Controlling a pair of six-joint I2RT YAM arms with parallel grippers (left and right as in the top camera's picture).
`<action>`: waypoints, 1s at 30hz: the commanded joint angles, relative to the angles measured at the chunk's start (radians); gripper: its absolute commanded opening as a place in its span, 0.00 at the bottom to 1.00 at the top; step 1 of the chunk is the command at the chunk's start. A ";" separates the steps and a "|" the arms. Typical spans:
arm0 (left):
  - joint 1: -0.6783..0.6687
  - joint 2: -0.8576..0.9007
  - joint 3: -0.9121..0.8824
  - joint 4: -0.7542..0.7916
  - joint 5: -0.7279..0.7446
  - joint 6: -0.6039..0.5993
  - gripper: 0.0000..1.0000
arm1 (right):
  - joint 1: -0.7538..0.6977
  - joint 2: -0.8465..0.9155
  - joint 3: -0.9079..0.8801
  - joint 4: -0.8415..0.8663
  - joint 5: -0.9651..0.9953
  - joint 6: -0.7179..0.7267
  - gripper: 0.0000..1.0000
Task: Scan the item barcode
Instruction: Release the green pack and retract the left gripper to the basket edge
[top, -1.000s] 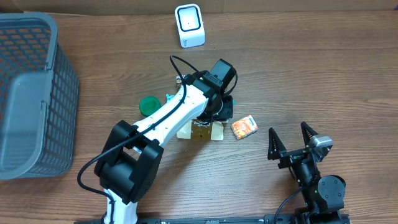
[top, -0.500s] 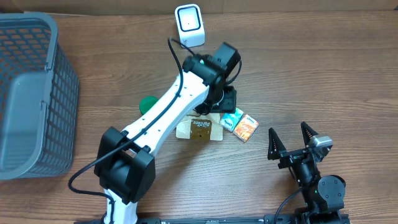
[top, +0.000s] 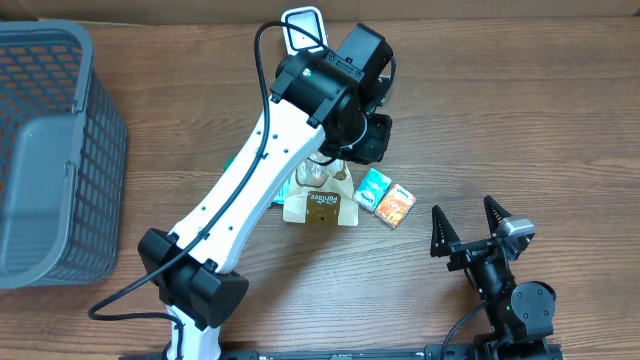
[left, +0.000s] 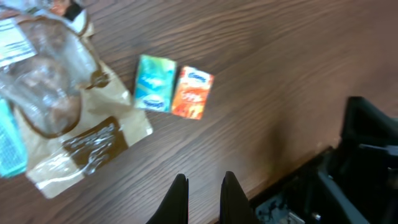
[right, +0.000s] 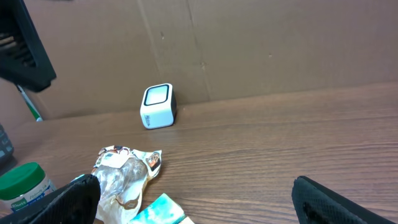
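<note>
Left gripper (left: 203, 198): I see its fingers pressed together, empty.
Right gripper (top: 466, 228): fingers spread wide, empty.
Teal packet (left: 155, 83): lying flat, touching the orange packet (left: 192, 93).

Robotics lab bench, staged as shop checkout.

- Two robot arms bolted at near table edge: white left arm (top: 250, 190) stretched over table, black right arm (top: 500, 285) low at edge, black cables looping off both.
- Wood-grain table (top: 560, 130); plain cardboard backdrop (right: 280, 43) along far edge.
- Checkout props: small white scanner (right: 157, 106) at far edge, grey plastic shopping basket (top: 50, 150) at left.
- Retail goods loose on table: teal packet (left: 155, 83), orange packet (left: 193, 93), brown bag (top: 322, 208), green-lidded jar (right: 22, 183).
</note>
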 joint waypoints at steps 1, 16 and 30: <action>-0.003 -0.028 0.022 0.006 0.058 -0.022 0.04 | -0.003 -0.003 -0.011 0.005 0.008 -0.005 1.00; -0.005 -0.028 0.006 -0.036 -0.061 -0.467 0.04 | -0.003 -0.003 -0.011 0.005 0.008 -0.005 1.00; -0.009 -0.027 0.000 -0.033 -0.062 -0.475 0.04 | -0.003 -0.003 -0.011 0.005 0.008 -0.005 1.00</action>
